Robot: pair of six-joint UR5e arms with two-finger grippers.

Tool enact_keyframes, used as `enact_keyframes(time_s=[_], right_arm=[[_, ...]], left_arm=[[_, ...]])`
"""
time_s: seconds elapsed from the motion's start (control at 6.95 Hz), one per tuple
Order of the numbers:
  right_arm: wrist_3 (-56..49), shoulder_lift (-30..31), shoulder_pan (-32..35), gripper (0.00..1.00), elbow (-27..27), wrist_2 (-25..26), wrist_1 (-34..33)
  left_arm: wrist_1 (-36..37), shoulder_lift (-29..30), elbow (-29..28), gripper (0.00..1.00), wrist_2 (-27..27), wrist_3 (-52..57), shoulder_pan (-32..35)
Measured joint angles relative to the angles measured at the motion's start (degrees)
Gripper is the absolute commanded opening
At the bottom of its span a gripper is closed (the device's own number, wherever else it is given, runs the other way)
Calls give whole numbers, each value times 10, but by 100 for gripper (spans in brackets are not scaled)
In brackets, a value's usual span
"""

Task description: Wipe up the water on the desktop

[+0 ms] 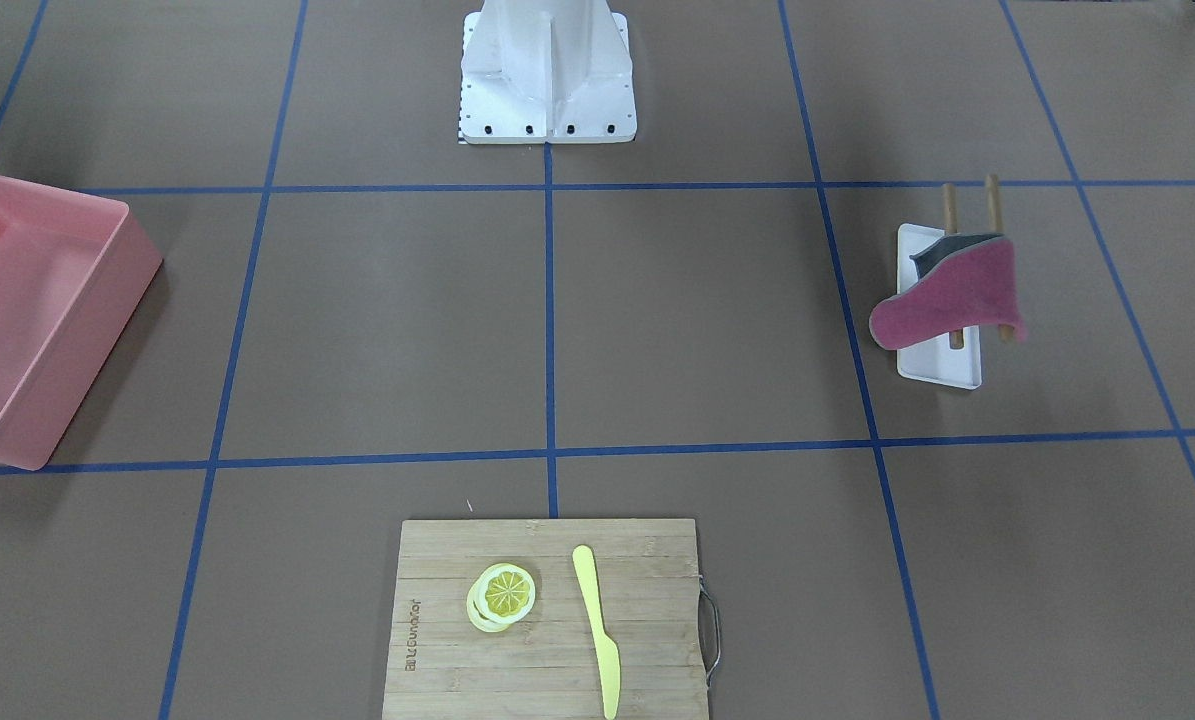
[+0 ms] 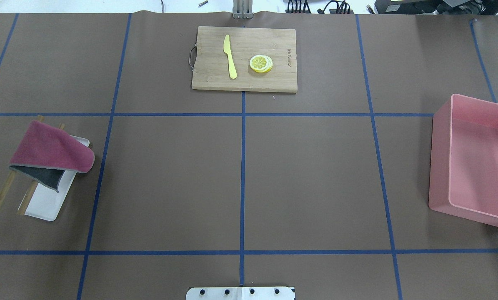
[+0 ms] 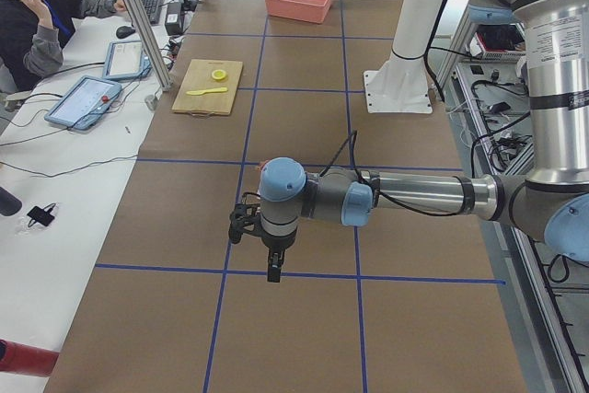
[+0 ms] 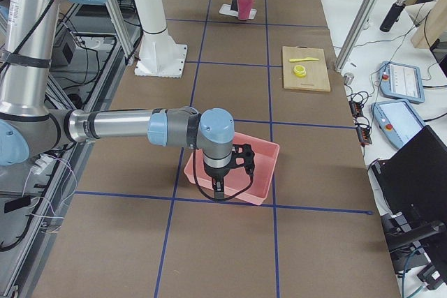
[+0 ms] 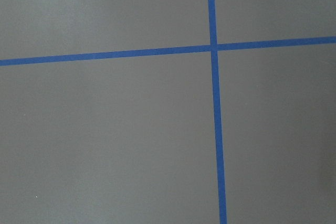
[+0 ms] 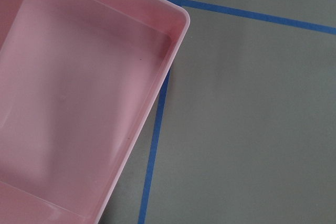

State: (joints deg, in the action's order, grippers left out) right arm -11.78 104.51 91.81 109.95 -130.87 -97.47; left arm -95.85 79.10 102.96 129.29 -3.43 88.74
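Overhead exterior: magenta cloth above white tray on desktop, left side

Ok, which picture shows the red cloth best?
The overhead exterior view: the red cloth hangs large over its wooden rack, grey underside showing. The front-facing view shows it too, smaller. The right side view shows it tiny. The left side and wrist views miss it.
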Motion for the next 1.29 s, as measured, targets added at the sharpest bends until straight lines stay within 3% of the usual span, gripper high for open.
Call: enact_keyframes(time_s=[0.72, 1.01, 1.29], right_arm=[[1, 0, 0, 100, 22, 0, 0], [7, -19, 0, 100, 28, 2, 41], [16, -22, 0, 100, 24, -24, 80]], left_arm=[[1, 4, 27, 99, 18, 0, 0], [-1, 41, 34, 99, 38, -3, 0], [-11, 108, 0, 99, 44, -5, 0]])
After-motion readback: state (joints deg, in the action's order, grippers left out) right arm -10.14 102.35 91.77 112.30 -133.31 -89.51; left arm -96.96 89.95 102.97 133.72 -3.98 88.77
